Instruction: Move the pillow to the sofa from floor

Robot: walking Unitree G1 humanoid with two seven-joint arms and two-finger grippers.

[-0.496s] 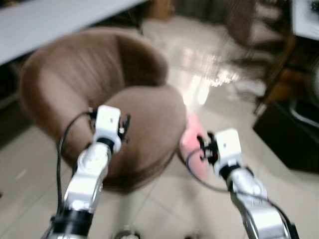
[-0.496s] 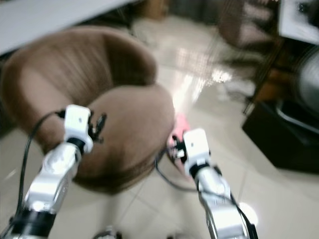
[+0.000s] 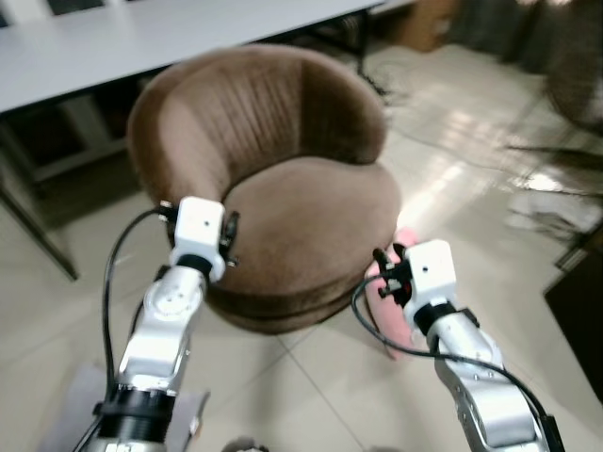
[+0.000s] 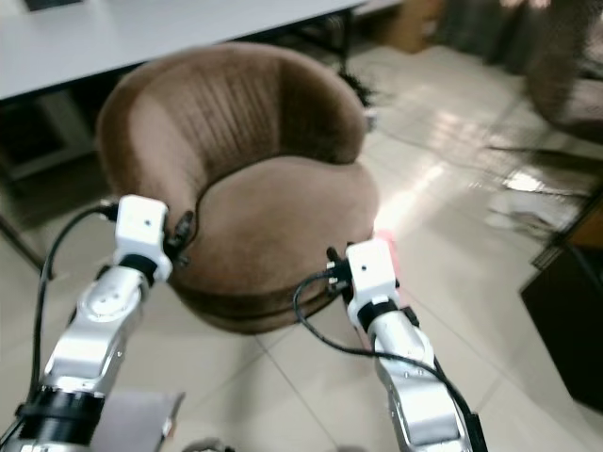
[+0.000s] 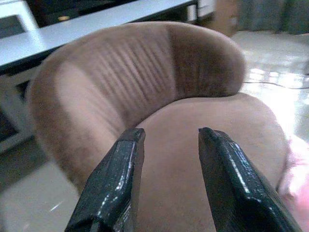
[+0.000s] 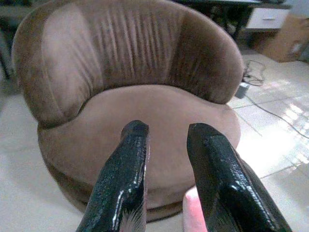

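We faced the brown sofa (image 3: 283,188), a grey table (image 3: 141,38) behind it. The pink pillow (image 3: 391,311) lay on the floor (image 3: 490,226) against the sofa's base, partly hidden by our right gripper (image 6: 166,130). Both it and our left gripper (image 5: 169,135) hung spread apart, holding nothing.

glossy tiled floor (image 3: 471,141), grey table (image 3: 141,38)

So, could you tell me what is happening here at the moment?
The robot stands facing a round brown sofa with both arms held out in front. The pink pillow lies on the tiled floor at the sofa's right side, partly hidden behind the right arm. The left gripper and the right gripper are both open and empty, pointing toward the seat. Nothing has been picked up yet. A white table stands behind the sofa.
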